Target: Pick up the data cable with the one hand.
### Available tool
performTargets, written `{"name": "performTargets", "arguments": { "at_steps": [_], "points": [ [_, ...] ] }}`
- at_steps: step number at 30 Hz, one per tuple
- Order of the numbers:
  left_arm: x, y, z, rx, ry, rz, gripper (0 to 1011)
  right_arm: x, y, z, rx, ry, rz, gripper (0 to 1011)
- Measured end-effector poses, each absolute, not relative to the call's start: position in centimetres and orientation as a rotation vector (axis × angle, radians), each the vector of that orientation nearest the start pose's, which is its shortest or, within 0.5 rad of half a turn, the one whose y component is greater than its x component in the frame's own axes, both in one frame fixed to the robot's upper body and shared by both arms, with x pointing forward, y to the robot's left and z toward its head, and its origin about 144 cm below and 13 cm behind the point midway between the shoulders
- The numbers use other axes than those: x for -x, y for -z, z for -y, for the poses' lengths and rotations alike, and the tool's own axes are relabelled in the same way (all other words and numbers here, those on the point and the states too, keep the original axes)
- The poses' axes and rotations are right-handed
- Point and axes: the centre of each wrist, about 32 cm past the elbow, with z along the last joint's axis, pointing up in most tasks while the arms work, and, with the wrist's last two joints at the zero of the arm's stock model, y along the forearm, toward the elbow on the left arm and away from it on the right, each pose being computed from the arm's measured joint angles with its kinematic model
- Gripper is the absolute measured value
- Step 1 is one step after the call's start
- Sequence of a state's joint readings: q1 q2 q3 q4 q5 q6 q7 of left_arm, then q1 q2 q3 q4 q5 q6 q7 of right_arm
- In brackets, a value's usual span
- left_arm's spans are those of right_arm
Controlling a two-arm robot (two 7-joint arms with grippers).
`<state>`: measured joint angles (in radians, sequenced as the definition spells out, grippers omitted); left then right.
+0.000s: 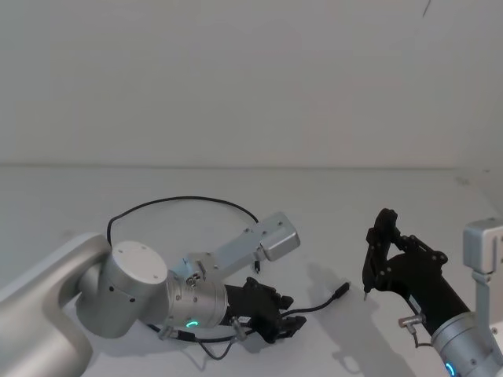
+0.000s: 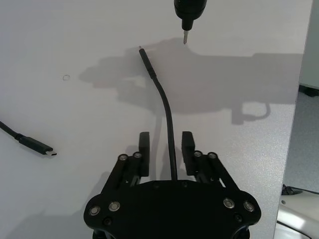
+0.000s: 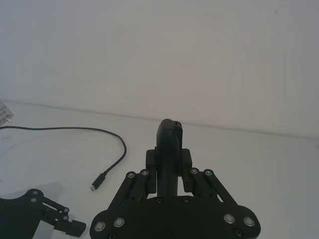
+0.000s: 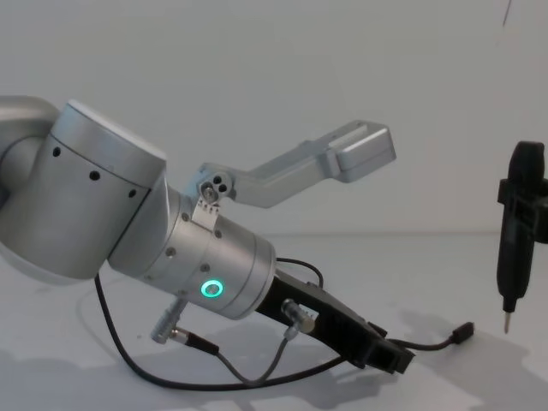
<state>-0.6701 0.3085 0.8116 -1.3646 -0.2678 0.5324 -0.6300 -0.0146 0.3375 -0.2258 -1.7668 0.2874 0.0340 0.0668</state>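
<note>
left gripper (image 2: pixel 166 135) half open, astride data cable (image 2: pixel 170 127) | right gripper (image 3: pixel 168 162) clamps pen tool (image 3: pixel 169 137), tip near plug (image 2: pixel 144 55) | table (image 2: pixel 75 114) bare around

The thick silver left arm (image 4: pixel 103 197) is glowing with a green ring light (image 4: pixel 211 288); the left gripper (image 2: pixel 165 144) and right gripper (image 3: pixel 168 162) are showing black plastic and silver screws.

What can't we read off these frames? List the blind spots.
Head view: the left arm covers the middle stretch of the data cable.
Left wrist view: the cable disappears under the body of the left gripper, behind its open fingers. The pen tool is cut off by the top edge.
Right wrist view: the right gripper, shut on the tool, hides the tool's tip.
</note>
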Motion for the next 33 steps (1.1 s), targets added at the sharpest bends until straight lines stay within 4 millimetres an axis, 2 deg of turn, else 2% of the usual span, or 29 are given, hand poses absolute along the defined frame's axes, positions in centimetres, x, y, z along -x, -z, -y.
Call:
{"name": "performTargets", "arguments": {
  "at_steps": [1, 7, 8, 10, 11, 22, 33],
  "points": [
    [-56.4, -124.6, -11.9, -0.578, -0.392, -0.025, 375, -44.3, -118.9, 23.7, -0.026, 1.229, 0.075, 279],
    [-56.4, -124.6, -11.9, -0.578, -0.392, -0.025, 224, -44.3, -118.9, 23.7, -0.026, 1.229, 0.075, 279],
    [-56.4, -124.6, -11.9, -0.578, -0.392, -0.025, 160, -44.3, -118.9, 23.7, -0.026, 1.23, 0.075, 279],
    [-56.4, -124.6, -11.9, -0.578, -0.392, -0.025, 123, -44.3, -118.9, 23.7, -0.026, 1.229, 0.075, 279],
    [-56.4, -124.6, -11.9, -0.578, -0.392, -0.025, 67, -44.3, -118.9, 23.7, -0.026, 1.23, 0.075, 279],
    [-56.4, -124.6, -11.9, -0.579, -0.39, -0.023, 44, -44.4, -119.1, 23.8, -0.035, 1.233, 0.077, 279],
    [-56.3, -125.2, -13.2, -0.566, -0.354, 0.035, 44, -44.8, -121.6, 24.5, -0.133, 1.237, 0.062, 279]
  ]
}}
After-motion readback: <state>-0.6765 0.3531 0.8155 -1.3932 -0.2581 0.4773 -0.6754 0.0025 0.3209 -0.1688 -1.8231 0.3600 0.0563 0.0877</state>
